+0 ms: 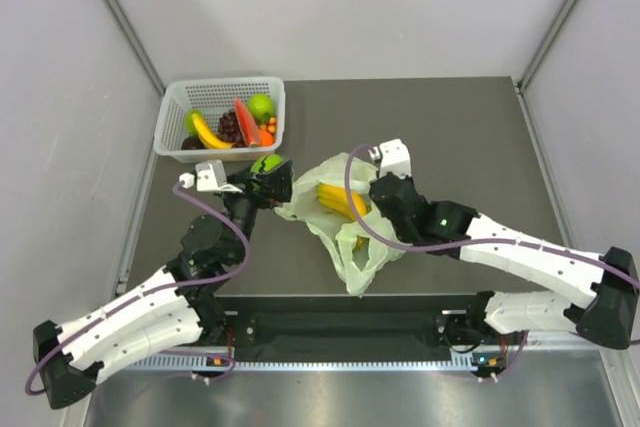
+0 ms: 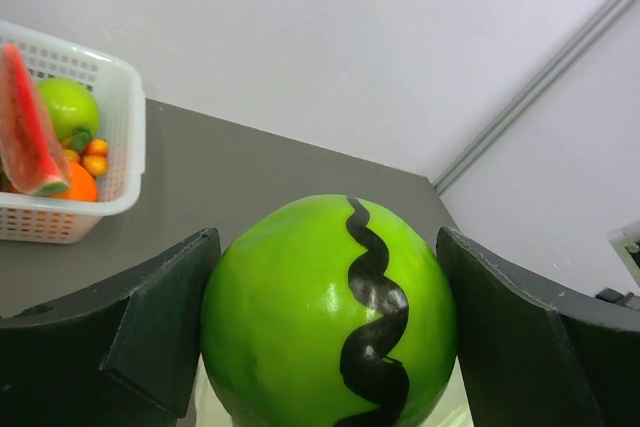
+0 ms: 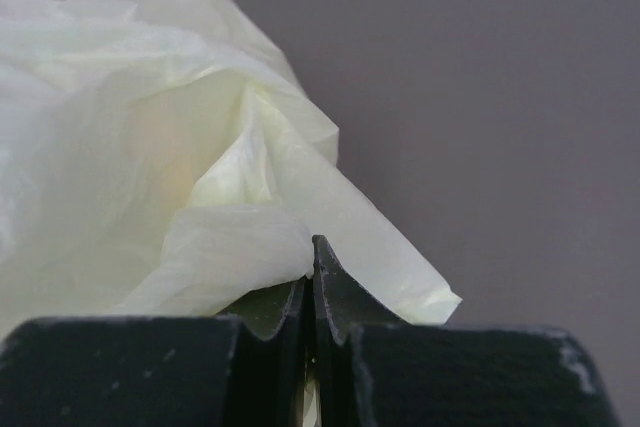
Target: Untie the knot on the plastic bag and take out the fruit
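Note:
The pale green plastic bag [image 1: 345, 237] lies crumpled and open at the table's middle. A yellow banana bunch [image 1: 340, 201] shows inside it. No knot shows in any view. My left gripper [image 1: 270, 181] is shut on a round green piece with a black wavy stripe [image 1: 266, 163], held just left of the bag. In the left wrist view the piece [image 2: 300, 317] fills the gap between the fingers of that gripper [image 2: 328, 247]. My right gripper [image 1: 368, 205] is shut on the bag's film at its right side. The right wrist view shows its jaws [image 3: 312, 277] pinching a fold of the bag [image 3: 150, 167].
A white lattice basket [image 1: 222, 82] stands at the back left. It holds a banana [image 1: 210, 132], grapes [image 1: 230, 127], a red wedge [image 1: 245, 122], a green apple [image 1: 262, 105] and an orange [image 1: 267, 135]. The basket also shows in the left wrist view [image 2: 125, 137].

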Available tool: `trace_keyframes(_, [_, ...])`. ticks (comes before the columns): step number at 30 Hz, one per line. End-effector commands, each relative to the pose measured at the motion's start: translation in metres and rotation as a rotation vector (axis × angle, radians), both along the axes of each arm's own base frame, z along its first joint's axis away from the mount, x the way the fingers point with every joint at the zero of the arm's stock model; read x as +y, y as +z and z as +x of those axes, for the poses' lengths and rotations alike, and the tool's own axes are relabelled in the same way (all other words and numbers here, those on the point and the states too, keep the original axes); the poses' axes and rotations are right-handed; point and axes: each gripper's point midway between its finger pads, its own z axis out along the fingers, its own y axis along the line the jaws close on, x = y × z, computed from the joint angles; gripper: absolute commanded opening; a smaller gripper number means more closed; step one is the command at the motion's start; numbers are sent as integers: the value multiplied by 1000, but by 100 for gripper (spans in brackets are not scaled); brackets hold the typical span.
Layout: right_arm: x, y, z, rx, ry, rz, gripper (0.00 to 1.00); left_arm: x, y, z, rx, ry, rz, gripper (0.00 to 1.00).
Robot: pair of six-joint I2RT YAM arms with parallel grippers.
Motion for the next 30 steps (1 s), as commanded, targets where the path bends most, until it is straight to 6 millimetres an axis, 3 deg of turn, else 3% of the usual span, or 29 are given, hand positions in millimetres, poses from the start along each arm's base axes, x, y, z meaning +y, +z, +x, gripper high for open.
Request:
trace_keyframes(1, [-37, 8, 3, -21, -131, 36, 0, 27, 36, -1, -73, 108, -76, 80])
trace_keyframes(8, [-90, 4, 7, -10, -267, 61, 0, 57, 42, 2, -92, 247, -78, 85])
trace_keyframes(13, [-107, 14, 11, -22, -303, 86, 0, 62, 41, 13, -94, 295, -24, 79])
trace_keyframes(16, [-113, 25, 11, -38, -305, 98, 0, 65, 31, 38, -36, 349, 73, 74])
trace_keyframes(17, [-113, 27, 11, -42, -299, 97, 0, 66, 18, 58, 6, 371, 132, 71])
trace_keyframes(18, [-113, 29, 11, -42, -293, 102, 0, 66, 29, 68, 10, 370, 130, 71])
trace_keyframes(19, [-112, 29, 10, -39, -287, 101, 0, 67, 24, 80, 41, 372, 138, 71])
trace_keyframes(20, [-109, 29, 10, -32, -268, 101, 0, 71, 4, 102, 99, 387, 199, 71])
trace_keyframes(22, [-107, 27, 9, -23, -255, 97, 0, 78, 6, 121, 108, 416, 214, 71])
trace_keyframes(23, [-106, 26, 9, -19, -246, 93, 0, 89, -5, 138, 129, 457, 230, 72])
trace_keyframes(24, [-104, 25, 8, -12, -233, 92, 0, 92, -2, 147, 125, 459, 229, 72])
trace_keyframes(25, [-104, 24, 8, -10, -226, 85, 0, 106, -16, 164, 163, 493, 240, 72])
trace_keyframes(27, [-103, 23, 8, -6, -214, 84, 0, 114, -18, 183, 179, 486, 227, 72])
trace_keyframes(28, [-101, 23, 8, -6, -206, 86, 0, 131, -22, 192, 193, 514, 204, 72])
trace_keyframes(29, [-99, 22, 8, 0, -191, 83, 0, 135, -36, 203, 223, 516, 208, 72])
trace_keyframes(30, [-97, 22, 8, -2, -183, 86, 0, 140, -33, 211, 214, 517, 192, 73])
